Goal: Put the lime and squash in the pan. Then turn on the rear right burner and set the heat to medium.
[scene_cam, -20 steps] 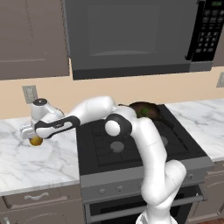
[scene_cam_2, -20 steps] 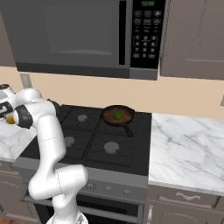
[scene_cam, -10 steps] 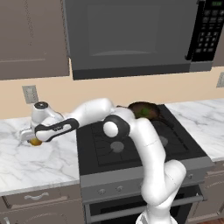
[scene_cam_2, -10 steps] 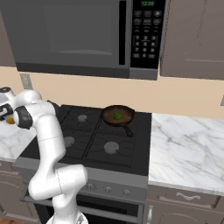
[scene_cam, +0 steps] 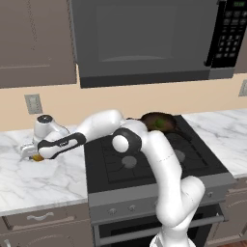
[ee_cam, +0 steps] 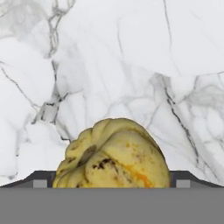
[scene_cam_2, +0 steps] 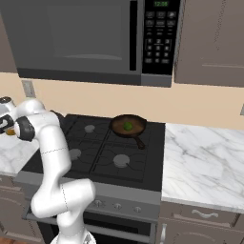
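The yellow-orange squash (ee_cam: 114, 153) lies on the white marble counter left of the stove, also seen as the squash (scene_cam: 36, 157). My gripper (ee_cam: 111, 181) is down over it and open, one fingertip (ee_cam: 39, 180) on each side of the squash. The outstretched arm carries the gripper (scene_cam: 34, 155) far to the left; at the other base view's left edge the gripper (scene_cam_2: 5, 129) is partly cut off. The dark green lime (scene_cam_2: 127, 126) sits in the brown pan (scene_cam_2: 116, 125) on the rear right burner. From the left side the lime (scene_cam: 158, 124) and the pan (scene_cam: 147, 117) show behind the arm.
The black stove (scene_cam_2: 95, 162) has grates over its burners and a row of knobs (scene_cam_2: 116, 206) on the front panel. A microwave (scene_cam: 144, 38) hangs above it. Marble counter (scene_cam_2: 205, 162) extends to the right; a wall outlet (scene_cam: 33, 103) is behind the left counter.
The hand has sunk a little lower onto the counter, so the open fingers now stand on either side of the squash. Lime and pan have not moved.
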Tool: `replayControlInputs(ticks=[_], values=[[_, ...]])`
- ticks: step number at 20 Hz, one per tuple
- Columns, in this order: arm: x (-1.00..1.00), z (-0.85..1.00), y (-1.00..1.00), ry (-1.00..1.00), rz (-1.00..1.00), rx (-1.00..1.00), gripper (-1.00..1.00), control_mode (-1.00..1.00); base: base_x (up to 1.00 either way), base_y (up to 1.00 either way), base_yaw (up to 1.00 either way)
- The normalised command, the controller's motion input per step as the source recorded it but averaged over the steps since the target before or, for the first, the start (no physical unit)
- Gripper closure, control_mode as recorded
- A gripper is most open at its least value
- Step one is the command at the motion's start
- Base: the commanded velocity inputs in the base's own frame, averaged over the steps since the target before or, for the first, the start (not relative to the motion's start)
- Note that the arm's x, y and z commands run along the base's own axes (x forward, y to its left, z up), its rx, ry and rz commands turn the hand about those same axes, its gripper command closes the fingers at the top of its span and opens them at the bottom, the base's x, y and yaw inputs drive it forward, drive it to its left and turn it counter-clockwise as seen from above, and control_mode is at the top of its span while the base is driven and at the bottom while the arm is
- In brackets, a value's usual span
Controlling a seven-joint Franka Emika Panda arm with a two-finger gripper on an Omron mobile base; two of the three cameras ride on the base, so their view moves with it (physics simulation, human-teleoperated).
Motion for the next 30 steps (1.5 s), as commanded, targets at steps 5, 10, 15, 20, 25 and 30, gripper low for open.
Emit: replayControlInputs(ticks=[5,10,15,20,25,30], values=[[0.0,0.0,0.0,0.0,0.0,0.0,1.0,-1.0,0.0,0.0,0.0],[-0.18,0.03,-0.06,-0.02,0.0,0.0,1.0,-1.0,0.0,0.0,0.0],[-0.93,0.71,-0.32,-0.18,0.0,0.0,1.0,-1.0,0.0,0.0,0.0],[-0.72,0.76,-0.52,-0.05,0.0,0.03,1.0,-1.0,0.0,0.0,0.0],[-0.5,0.66,-0.76,-0.04,0.0,0.04,1.0,-1.0,0.0,0.0,0.0],[-0.38,0.57,-0.98,-0.03,-0.01,0.04,1.0,-1.0,0.0,0.0,0.0]])
